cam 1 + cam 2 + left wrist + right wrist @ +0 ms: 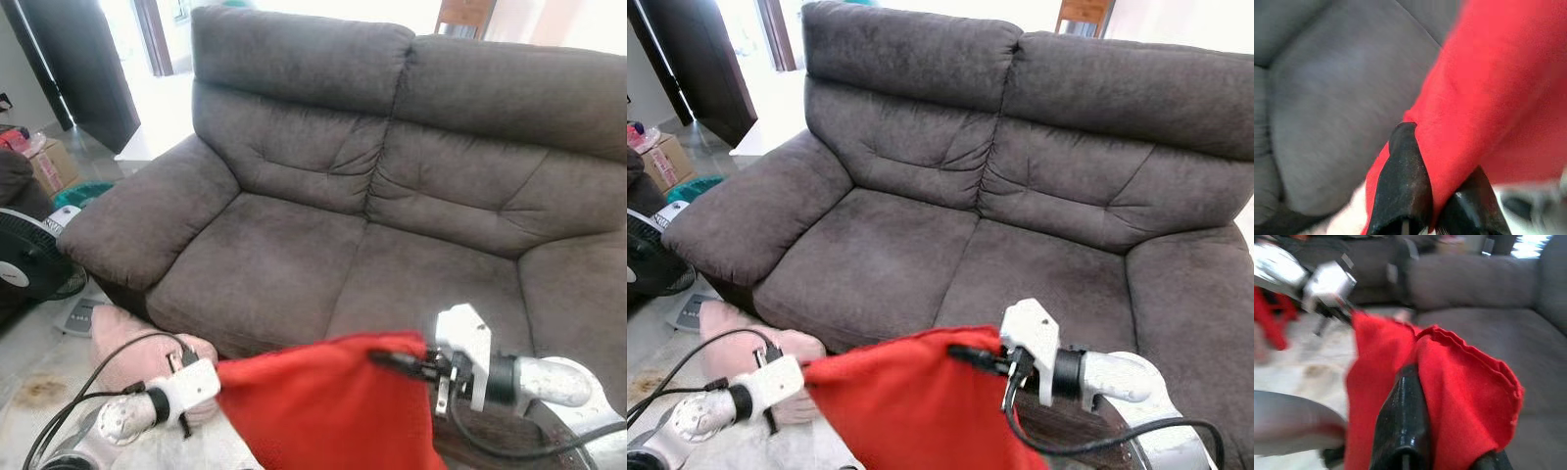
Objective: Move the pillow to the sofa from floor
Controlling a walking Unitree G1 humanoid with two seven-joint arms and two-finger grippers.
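A plain bright red pillow (pixel 328 401), with no print on its cloth, hangs in front of a dark grey-brown sofa (pixel 294 255) of matte, suede-like fabric. The left tool (pixel 217 377) and right tool (pixel 392 359) have black fingers on white housings and silver arms, trailing black cables. A pale pink cushion (pixel 122 343) lies on the light, mottled floor (pixel 29 372) beside a black fan (pixel 24 257) and a teal basket (pixel 80 194).

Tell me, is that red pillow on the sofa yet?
Not yet. The red pillow hangs in the air before the sofa, held at one edge by the left claw and the other by the right claw.
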